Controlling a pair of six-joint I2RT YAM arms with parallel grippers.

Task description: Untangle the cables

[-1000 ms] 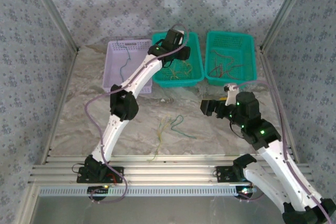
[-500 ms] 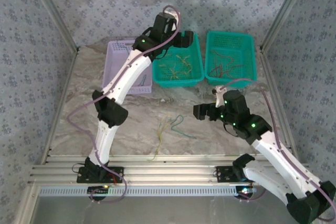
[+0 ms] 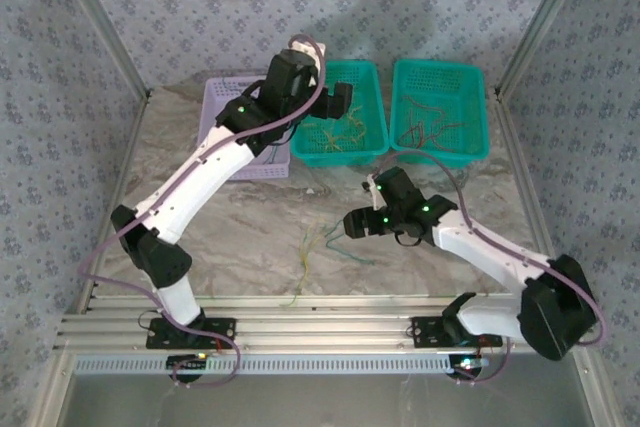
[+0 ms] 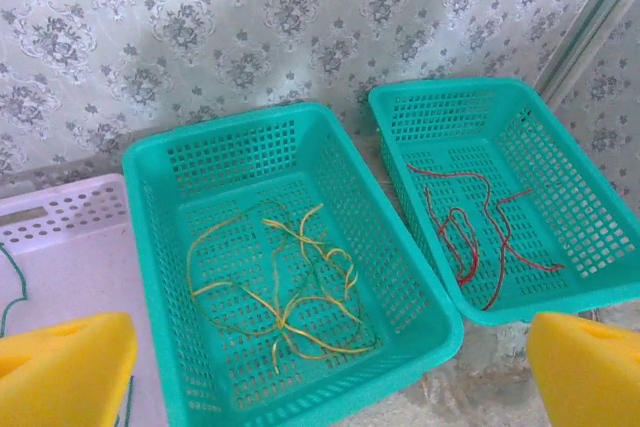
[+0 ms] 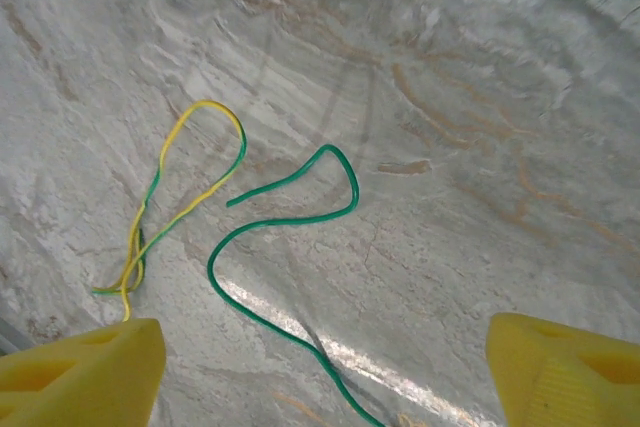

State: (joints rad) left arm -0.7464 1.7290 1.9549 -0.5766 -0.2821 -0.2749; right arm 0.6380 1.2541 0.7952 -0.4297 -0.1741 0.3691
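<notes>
Two loose cables lie on the marble table: a green cable [image 5: 280, 217] [image 3: 355, 252] in an S-curve and a yellow-green cable [image 5: 190, 177] [image 3: 305, 259] just left of it. They lie close together without crossing in the right wrist view. My right gripper [image 5: 320, 377] [image 3: 352, 224] hovers open low over the green cable, whose near end runs between the yellow fingertips [image 5: 80, 377]. My left gripper [image 4: 325, 377] [image 3: 338, 102] hangs open and empty above the middle teal basket [image 4: 150, 247], which holds several yellow cables [image 4: 290, 287]. Red cables [image 4: 470, 227] lie in the right teal basket [image 4: 600, 247].
A purple basket [image 3: 225, 127] at the back left holds a thin green wire [image 4: 10, 287]. The three baskets stand in a row against the patterned back wall. Aluminium rails [image 3: 320, 332] edge the table's near side.
The left gripper has opened wide and lifted back out of the middle teal basket. The right arm has swung left and down over the green cable on the table.
</notes>
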